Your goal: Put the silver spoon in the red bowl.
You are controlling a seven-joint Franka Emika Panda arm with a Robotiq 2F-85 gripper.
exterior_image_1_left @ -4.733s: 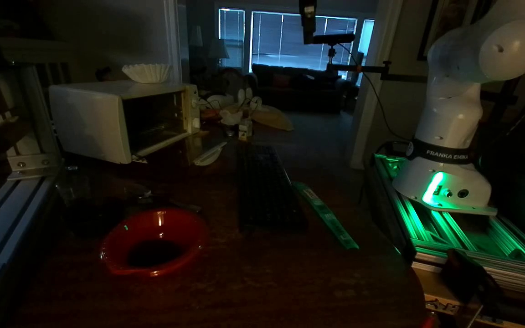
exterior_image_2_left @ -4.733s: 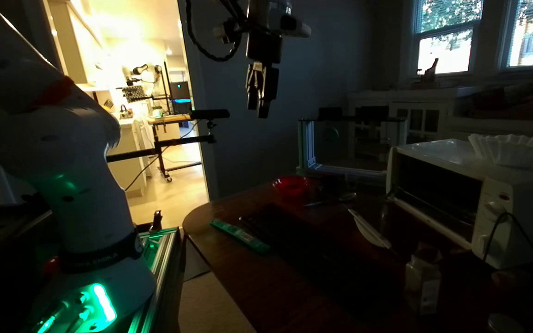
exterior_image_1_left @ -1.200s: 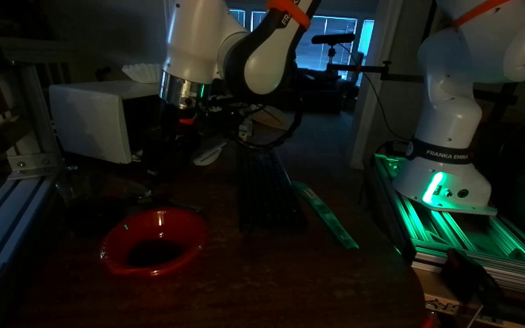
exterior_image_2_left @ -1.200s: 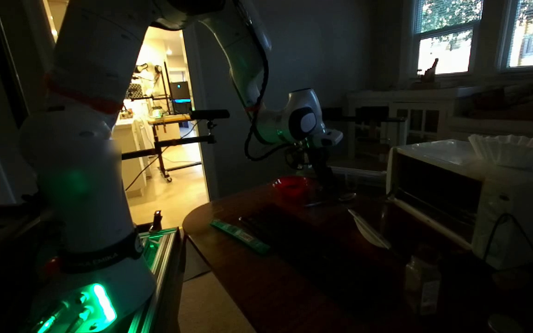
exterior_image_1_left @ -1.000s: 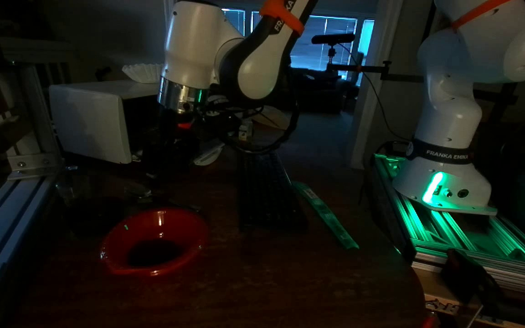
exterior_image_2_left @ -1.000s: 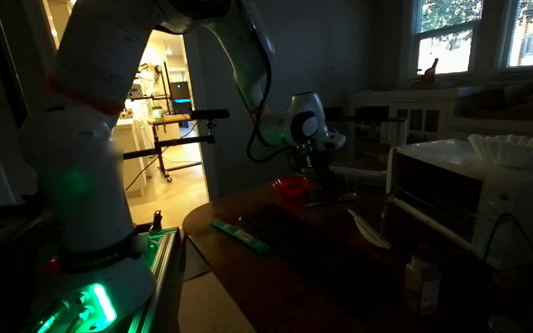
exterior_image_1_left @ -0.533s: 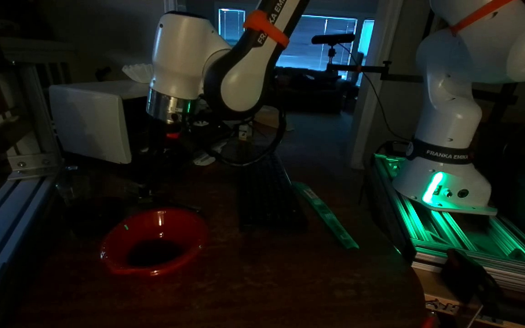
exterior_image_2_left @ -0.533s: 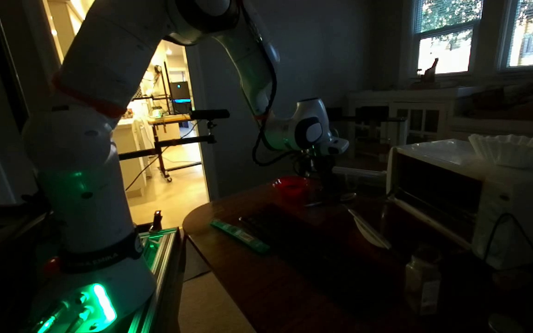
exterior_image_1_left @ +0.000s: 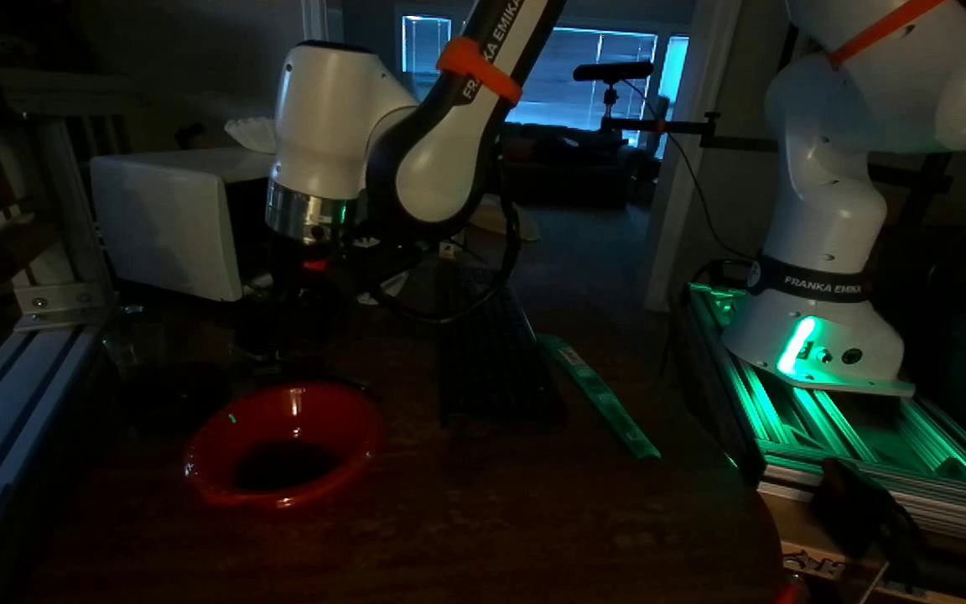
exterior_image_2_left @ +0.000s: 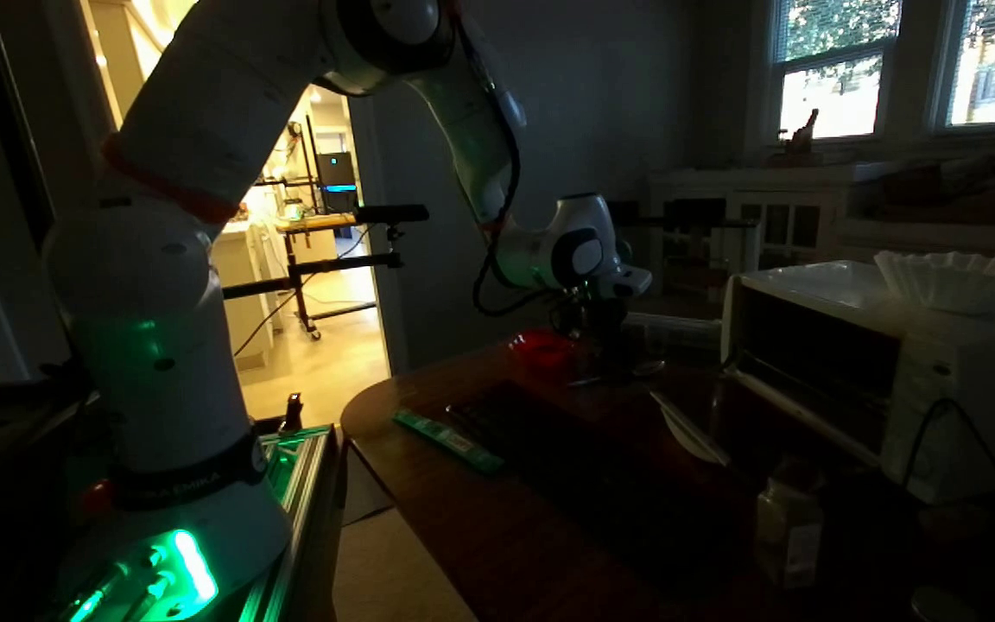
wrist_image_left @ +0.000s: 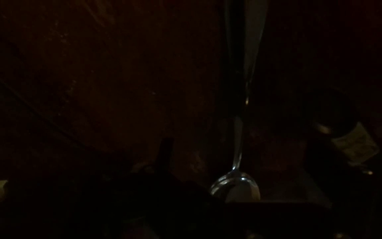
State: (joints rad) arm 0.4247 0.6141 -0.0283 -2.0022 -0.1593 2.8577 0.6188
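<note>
The spoon [wrist_image_left: 238, 132] lies on the table [exterior_image_1_left: 483, 520] near the red bowl [exterior_image_1_left: 324, 424], close by my claw [exterior_image_1_left: 272, 348]; it's too dark to tell whether we touch. My claw is spread wide, and I see nothing in its hold. I judge the step in hand is the pick-up: next I should straddle the spoon where it's slim, squeeze, then lift.

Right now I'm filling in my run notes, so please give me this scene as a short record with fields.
Red bowl: upright on the table, dark inside
Silver spoon: lying on the table, outside the bowl
Gripper: open, low by the spoon; contact too dark to tell
Keyboard: green strip beside it
Toaster oven: coffee filter on top
Lighting: dim
</note>
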